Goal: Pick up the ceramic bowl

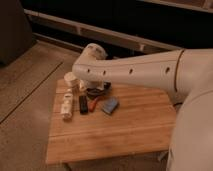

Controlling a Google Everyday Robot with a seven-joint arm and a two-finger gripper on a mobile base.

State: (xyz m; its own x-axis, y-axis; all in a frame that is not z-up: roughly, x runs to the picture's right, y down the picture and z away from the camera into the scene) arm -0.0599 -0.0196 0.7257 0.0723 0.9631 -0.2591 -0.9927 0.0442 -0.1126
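Observation:
The ceramic bowl [98, 92] is a dark glossy round shape at the back of the wooden table [130, 125], left of centre, mostly hidden under my white arm [125, 70]. Only its near edge shows. My gripper [96, 85] hangs below the arm's end, right over the bowl, and merges with the bowl's dark shape. I cannot tell whether it touches the bowl.
A small cream cup [70, 79] stands left of the bowl. In front lie a white bottle [66, 107], a dark flat bar [83, 104], an orange-red item [94, 103] and a blue packet [110, 105]. My arm and body block the right side.

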